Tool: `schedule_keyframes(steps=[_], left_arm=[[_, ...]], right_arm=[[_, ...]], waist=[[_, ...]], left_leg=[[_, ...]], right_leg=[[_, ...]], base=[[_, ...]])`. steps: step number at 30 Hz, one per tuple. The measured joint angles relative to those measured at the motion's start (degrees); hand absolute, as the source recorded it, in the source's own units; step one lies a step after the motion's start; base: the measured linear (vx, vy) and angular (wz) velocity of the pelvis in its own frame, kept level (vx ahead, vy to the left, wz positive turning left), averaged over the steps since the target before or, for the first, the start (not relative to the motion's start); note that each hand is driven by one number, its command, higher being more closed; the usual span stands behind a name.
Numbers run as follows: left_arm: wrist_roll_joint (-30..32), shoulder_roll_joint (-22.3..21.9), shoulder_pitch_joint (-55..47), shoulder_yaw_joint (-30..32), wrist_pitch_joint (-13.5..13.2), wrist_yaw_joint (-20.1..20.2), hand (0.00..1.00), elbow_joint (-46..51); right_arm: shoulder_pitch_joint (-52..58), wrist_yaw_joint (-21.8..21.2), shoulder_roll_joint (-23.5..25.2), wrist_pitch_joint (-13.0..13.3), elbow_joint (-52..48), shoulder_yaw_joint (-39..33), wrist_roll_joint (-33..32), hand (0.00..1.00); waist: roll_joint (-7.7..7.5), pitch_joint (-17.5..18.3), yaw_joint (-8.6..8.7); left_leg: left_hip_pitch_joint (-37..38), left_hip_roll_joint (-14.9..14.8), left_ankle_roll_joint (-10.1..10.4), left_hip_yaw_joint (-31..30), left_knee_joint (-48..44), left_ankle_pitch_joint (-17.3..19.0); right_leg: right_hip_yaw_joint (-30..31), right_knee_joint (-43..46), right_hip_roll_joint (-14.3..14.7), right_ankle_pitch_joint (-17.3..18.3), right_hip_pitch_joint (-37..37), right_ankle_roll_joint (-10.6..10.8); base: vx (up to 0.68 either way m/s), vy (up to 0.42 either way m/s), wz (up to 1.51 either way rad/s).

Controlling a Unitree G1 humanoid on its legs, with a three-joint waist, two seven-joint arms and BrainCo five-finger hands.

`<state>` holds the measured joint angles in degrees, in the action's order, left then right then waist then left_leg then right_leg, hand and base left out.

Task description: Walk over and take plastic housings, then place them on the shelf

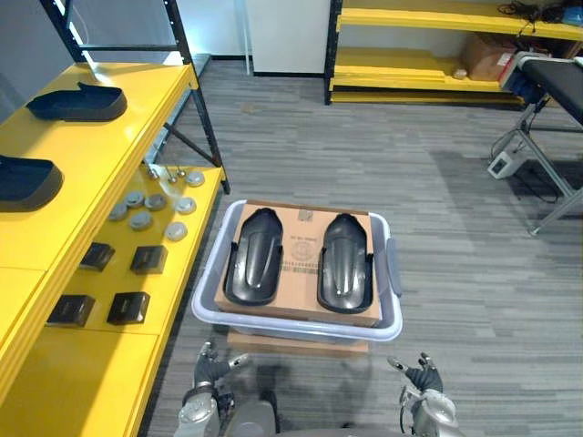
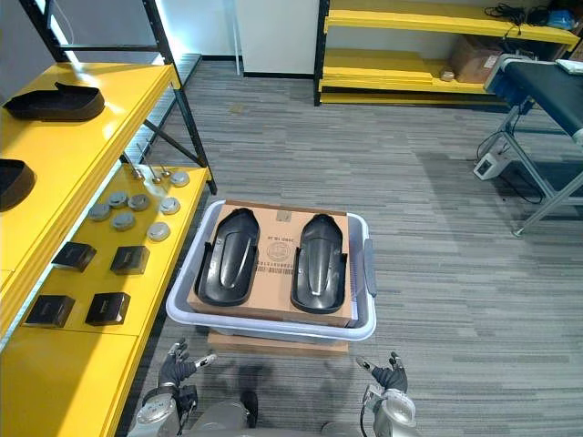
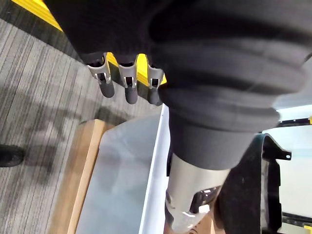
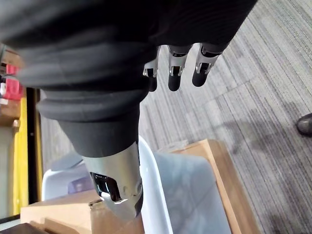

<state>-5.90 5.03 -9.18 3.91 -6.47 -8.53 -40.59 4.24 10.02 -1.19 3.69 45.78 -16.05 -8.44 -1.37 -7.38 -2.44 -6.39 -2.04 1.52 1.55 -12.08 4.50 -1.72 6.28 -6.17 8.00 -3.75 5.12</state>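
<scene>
Two shelf housings (image 1: 77,103) seem already placed; two bin housings (image 1: 253,257) wait untaken on the cardboard (image 1: 301,223). Left hand (image 1: 211,367) and right hand (image 1: 424,375) hang empty, fingers apart.

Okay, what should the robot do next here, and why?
Probably reach the left hand forward onto the left housing: that hand and the right hand hang open and empty short of the bin, where it and the right housing lie on cardboard.

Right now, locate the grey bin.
In the left eye view, the grey bin stands on a wooden board right of the yellow shelf, carrying cardboard with two black housings.
</scene>
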Motion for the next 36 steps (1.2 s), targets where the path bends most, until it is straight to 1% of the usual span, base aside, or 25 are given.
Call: schedule_keyframes(steps=[3,5,7,10,14,17,20,24,26,27,28,30,32,35,36], left_arm=[[0.0,0.3,-1.0,0.0,0.0,0.7,0.0,0.1],[0.1,0.4,-1.4,0.0,0.0,0.8,0.0,0.1],[0.3,0.4,-2.1,0.0,-0.1,0.9,0.0,0.1],[0.8,0.5,-3.1,0.0,-0.1,0.9,0.0,0.1],[1.9,0.7,-3.7,-1.2,-0.1,0.9,0.0,0.1],[2.0,0.7,-3.7,-1.4,-0.4,0.8,0.0,0.1],[2.0,0.7,-3.6,-1.4,-0.5,0.7,0.0,0.1],[1.9,0.7,-3.3,-1.8,-0.5,0.6,0.0,0.5],[1.9,0.7,-3.1,-1.8,-0.7,0.3,0.0,0.8],[1.8,0.7,-3.1,-1.8,-0.9,-0.3,0.0,1.1],[1.8,0.8,-3.1,-1.9,-0.9,-0.4,0.0,1.8],[1.6,0.8,-2.6,-2.0,-1.3,-0.5,0.0,2.1],[1.4,0.8,-1.5,-2.1,-1.3,-0.7,0.0,2.2],[1.3,0.8,-0.7,-2.3,-1.7,-1.7,0.0,5.0],[0.9,0.8,-0.7,-2.5,-1.8,-1.8,0.0,5.6]], right_arm=[[0.0,0.4,-0.7,-0.1,-3.8,-2.3,-0.5,0.0],[0.2,1.6,-1.9,0.0,-10.6,-2.7,-0.7,0.0],[0.1,2.6,-3.0,0.5,-18.8,-2.6,-1.0,0.0],[-0.7,3.4,-3.0,1.7,-23.2,-2.4,0.2,0.0],[-2.8,6.3,-2.6,1.2,-25.0,-1.8,6.3,0.0],[-3.6,8.1,-1.7,-0.2,-27.2,-0.7,11.5,0.0],[-5.8,9.0,-1.6,-1.2,-27.2,0.2,14.3,0.0],[-11.1,10.4,-1.4,-3.0,-26.1,1.5,16.3,0.0],[-14.1,11.4,-1.6,-3.2,-23.5,1.3,17.0,0.0],[-16.1,11.7,-1.7,-4.0,-21.5,1.3,17.0,0.0],[-18.2,12.4,-1.6,-4.4,-19.3,1.3,17.0,0.0],[-21.0,12.9,-1.5,-5.0,-17.2,1.3,17.0,0.0],[-24.1,13.7,-1.7,-5.3,-15.6,1.3,17.0,0.0],[-29.7,14.0,-2.0,-5.9,-11.2,1.1,17.0,0.0],[-32.0,14.8,-2.1,-6.4,-9.4,0.7,17.0,0.0]], waist=[[-0.11,0.2,0.13],[-0.23,0.2,0.2],[-0.52,0.4,0.22],[-1.03,0.6,0.2],[-1.2,0.7,0.11],[-1.17,0.7,0.19],[-1.07,0.4,0.05],[-0.55,-2.1,-0.32],[-0.27,-2.7,-1.19],[-0.2,-3.6,-1.65],[-0.28,-4.8,-1.71],[-0.38,-6.0,-1.87],[-0.51,-7.7,-3.02],[-0.61,-9.8,-3.32],[-0.51,-10.4,-3.36]], left_leg=[[0.5,0.4,-0.2,0.0,1.8,-0.8],[0.9,1.1,-0.4,0.0,3.5,-1.7],[1.9,1.2,-0.6,0.0,6.1,-3.0],[2.8,1.6,-0.6,-0.1,8.6,-4.4],[3.2,2.0,-0.9,-0.4,12.3,-6.9],[4.0,2.3,-1.1,-1.3,15.4,-9.0],[4.1,2.4,-0.7,-2.0,17.3,-10.2],[3.0,2.7,-0.6,-3.5,17.5,-10.8],[1.5,2.9,-0.6,-4.2,17.5,-11.1],[1.0,3.0,-0.8,-4.6,17.4,-11.4],[0.4,3.1,-1.0,-5.1,17.2,-11.6],[-1.6,3.3,-1.3,-5.9,16.0,-11.8],[-3.4,3.3,-1.7,-5.9,14.6,-12.0],[-5.1,3.3,-2.0,-6.2,13.0,-11.8],[-5.3,3.2,-2.0,-6.2,12.9,-11.7]], right_leg=[[0.1,-0.6,-0.2,-0.2,0.1,0.1],[0.0,-1.0,-0.5,-0.4,0.2,0.3],[0.0,-1.6,-0.7,-0.7,0.2,0.4],[0.0,-1.6,-0.8,-0.8,0.3,0.4],[-0.2,-2.0,-1.0,-1.5,1.3,0.5],[-1.1,-2.5,-1.1,-2.1,1.4,0.5],[-1.5,-2.4,-1.1,-2.3,1.9,0.6],[-2.8,-2.5,-1.3,-2.5,2.6,0.9],[-3.0,-2.5,-1.4,-2.8,3.9,1.2],[-3.2,-2.7,-1.5,-3.0,4.2,1.3],[-3.7,-2.7,-1.7,-3.2,4.2,1.3],[-4.6,-3.2,-1.9,-3.7,5.0,1.4],[-4.6,-3.7,-1.9,-4.5,5.5,1.4],[-4.7,-3.7,-1.7,-4.9,6.2,0.9],[-4.6,-3.6,-1.6,-5.0,6.4,0.7]], base=[[0.01,0.0,0.0],[0.0,0.0,0.0],[0.0,0.0,0.0],[0.0,0.0,0.0],[-0.04,0.001,0.05],[-0.06,0.016,0.12],[-0.07,0.008,0.11],[-0.09,0.015,0.15],[-0.05,0.017,0.12],[-0.01,0.003,0.14],[-0.01,-0.003,0.19],[0.01,0.001,0.22],[0.02,0.01,0.08],[-0.02,-0.002,0.1],[-0.06,0.002,-0.06]])
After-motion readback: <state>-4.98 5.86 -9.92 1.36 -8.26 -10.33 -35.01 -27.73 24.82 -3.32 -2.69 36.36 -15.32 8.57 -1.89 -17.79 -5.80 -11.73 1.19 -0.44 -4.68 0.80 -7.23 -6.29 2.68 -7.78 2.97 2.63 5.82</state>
